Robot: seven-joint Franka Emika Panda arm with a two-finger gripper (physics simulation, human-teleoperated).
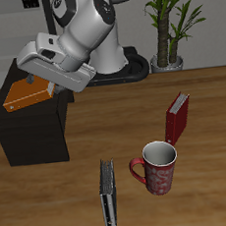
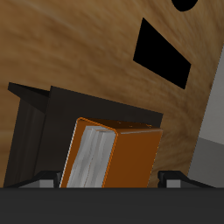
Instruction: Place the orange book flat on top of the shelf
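While clamped on the orange book, tool over the shelf; red book, mug and grey book on the worktop.

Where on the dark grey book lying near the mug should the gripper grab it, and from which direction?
Come from straight above the dark grey book and close across its narrow width, near mid-length. It seems to stand on a long edge, slim and tall, so the two broad faces suit the fingers. Mind the red mug close beside it. The gripper is currently over the shelf with the orange book.
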